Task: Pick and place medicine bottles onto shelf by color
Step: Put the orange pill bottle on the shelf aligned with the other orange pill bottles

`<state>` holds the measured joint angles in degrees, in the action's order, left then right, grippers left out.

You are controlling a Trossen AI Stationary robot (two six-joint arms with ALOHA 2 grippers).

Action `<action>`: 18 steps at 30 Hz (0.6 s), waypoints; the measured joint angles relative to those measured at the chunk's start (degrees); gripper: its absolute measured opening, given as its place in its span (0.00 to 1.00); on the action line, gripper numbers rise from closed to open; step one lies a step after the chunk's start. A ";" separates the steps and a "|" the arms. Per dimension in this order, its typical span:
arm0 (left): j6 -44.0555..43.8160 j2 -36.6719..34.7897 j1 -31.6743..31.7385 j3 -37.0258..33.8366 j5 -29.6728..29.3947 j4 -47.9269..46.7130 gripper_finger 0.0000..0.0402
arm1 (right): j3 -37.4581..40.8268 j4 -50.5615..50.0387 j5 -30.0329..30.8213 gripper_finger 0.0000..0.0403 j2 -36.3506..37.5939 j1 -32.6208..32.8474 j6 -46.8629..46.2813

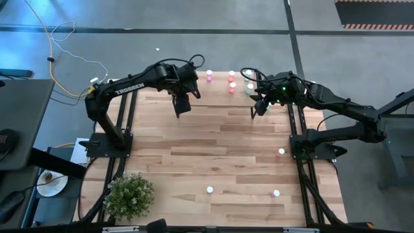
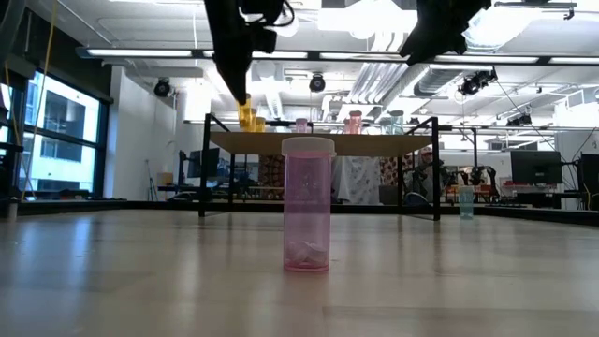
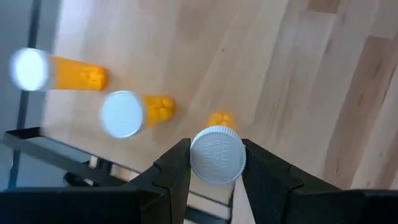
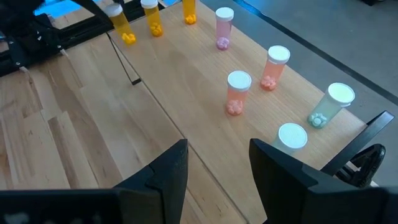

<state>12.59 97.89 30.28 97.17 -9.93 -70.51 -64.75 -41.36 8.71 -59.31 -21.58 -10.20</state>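
High view, left arm: the left gripper (image 1: pixel 183 103) is hanging over the far left part of the low light-wood shelf (image 1: pixel 220 90), which is sitting at the far edge of the striped-wood tabletop (image 1: pixel 213 155).
High view, right arm: the right gripper (image 1: pixel 260 107) is hanging over the shelf's right end, just beside a pale green bottle (image 1: pixel 250 88).
High view, shelf load: pink and red white-capped bottles (image 1: pixel 231 87) are standing near the shelf's middle.
High view, table load: loose bottles (image 1: pixel 210 189) are sitting on the near tabletop; another bottle (image 1: pixel 281 152) is standing at the right side; a small green potted plant (image 1: pixel 130 195) is sitting at the near left corner.
Low view: a pink-purple cylindrical bottle with a white cap (image 2: pixel 307 203) is standing upright on the tabletop, nearest the camera; the shelf (image 2: pixel 323 142) is standing behind it on thin black legs, carrying orange bottles (image 2: pixel 246 116) at its left.
Left wrist view: the left gripper (image 3: pixel 217 168) is grasping an orange white-capped bottle (image 3: pixel 217 149) by its cap, fingers (image 3: pixel 174 171) pressing on both sides; two more orange bottles (image 3: pixel 134 112) are standing just beside it on the shelf.
Right wrist view: the right gripper (image 4: pixel 217 165) is standing released, holding nothing; ahead of it orange, pink, red and pale green bottles (image 4: pixel 236 90) are standing upright and apart along the shelf.
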 joint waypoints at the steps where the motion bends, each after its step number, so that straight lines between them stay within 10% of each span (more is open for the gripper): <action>1: -0.04 0.28 0.26 -0.04 0.28 -0.07 0.30 | 0.00 0.00 0.00 0.40 0.00 0.00 -0.03; 18: 1.10 1.20 0.07 -0.04 0.37 0.32 0.30 | 0.00 0.00 -0.20 0.40 0.00 0.00 -0.09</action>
<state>13.69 99.09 30.35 97.12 -9.56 -70.19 -64.75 -41.36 8.51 -59.31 -21.58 -10.28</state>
